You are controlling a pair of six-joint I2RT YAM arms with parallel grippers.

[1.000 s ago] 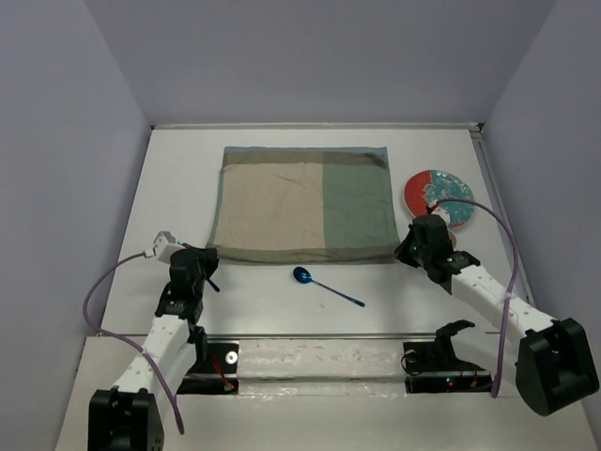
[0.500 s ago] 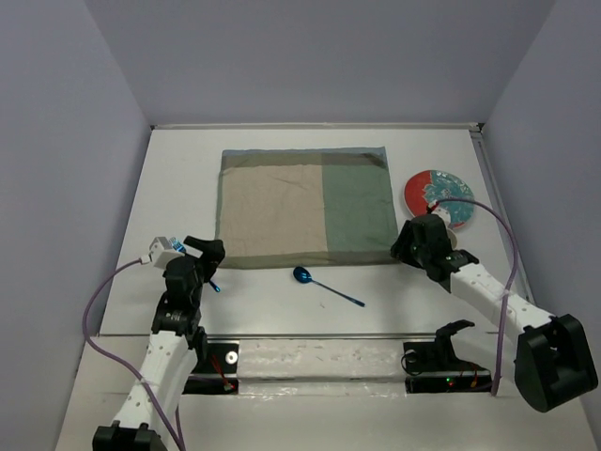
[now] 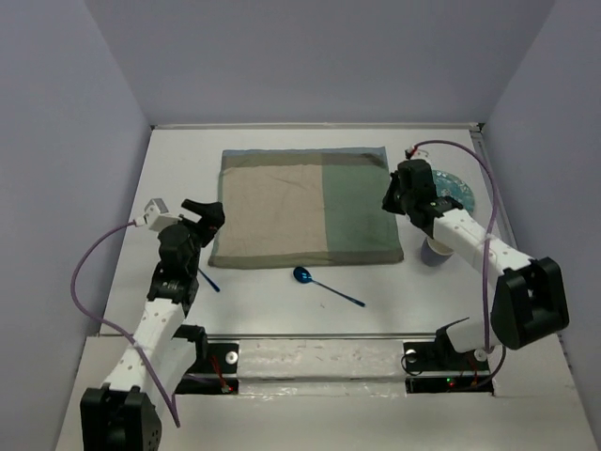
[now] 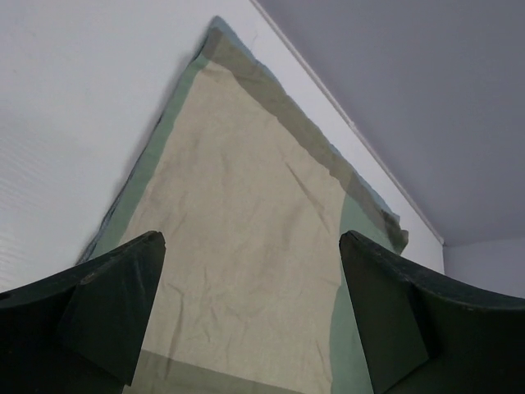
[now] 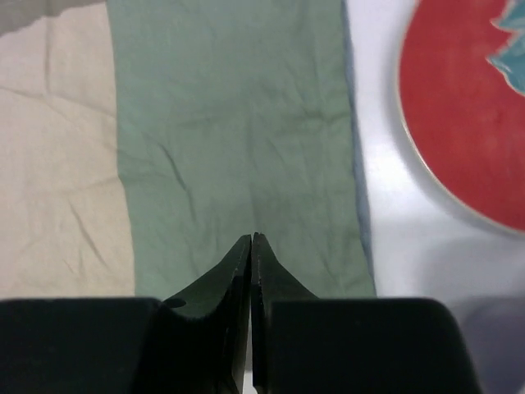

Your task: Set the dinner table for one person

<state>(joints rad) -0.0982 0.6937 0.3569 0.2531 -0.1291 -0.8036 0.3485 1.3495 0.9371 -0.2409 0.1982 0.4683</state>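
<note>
The dinner table carried a plate near its right edge, half hidden behind the right gripper, which was pinched tight on nothing; the left gripper gaped wide, empty.

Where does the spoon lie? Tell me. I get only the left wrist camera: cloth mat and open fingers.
Observer: The spoon lies on the bare table, just in front of the mat's near edge, its bowl end on the left.
Operator: Report the right gripper.
Observer: The right gripper is shut, holding nothing, above the mat's green part.
Operator: Locate the plate.
Observer: The plate lies right of the mat, partly hidden by the right arm.
</note>
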